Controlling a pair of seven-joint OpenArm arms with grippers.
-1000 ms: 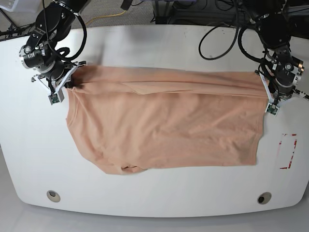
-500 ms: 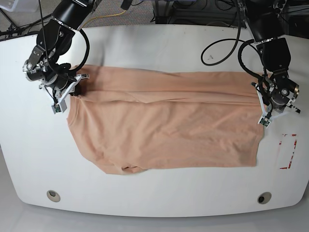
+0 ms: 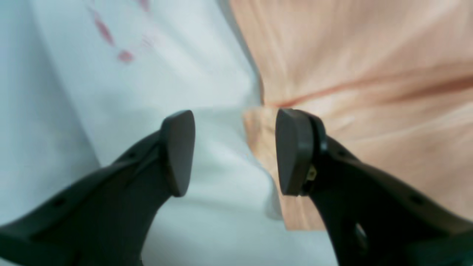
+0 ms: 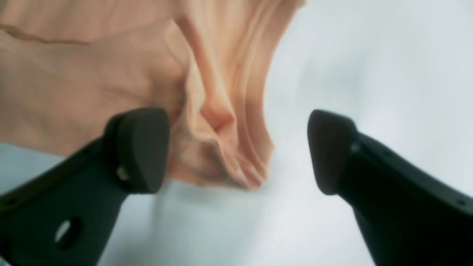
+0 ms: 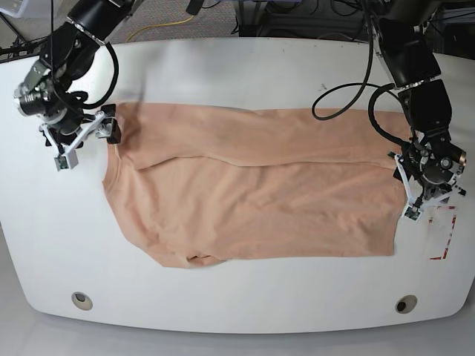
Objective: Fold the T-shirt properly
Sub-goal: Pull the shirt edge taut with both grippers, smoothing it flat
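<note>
The T-shirt (image 5: 252, 185) lies flat on the white bench (image 5: 237, 67), spread wide from one side to the other. It is peach-pink and soft, with a long fold line running across its upper part. Its lower edge makes a slanted line near the front of the bench.

The left gripper (image 3: 234, 149) sits at the shirt's edge on the right side of the base view. Its fingers (image 3: 179, 151) are spread apart and hold nothing. One finger is over the bare bench and the other is over the cloth edge. Some red marks (image 3: 111, 37) show on the bench close by, and they look blurry.

The right gripper (image 4: 238, 149) is at the other end of the shirt, on the left side of the base view. Its fingers (image 4: 138, 147) are spread wide too. A bunched, wrinkled corner of the shirt (image 4: 221, 122) lies between them, but it seems they do not pinch it.
</note>
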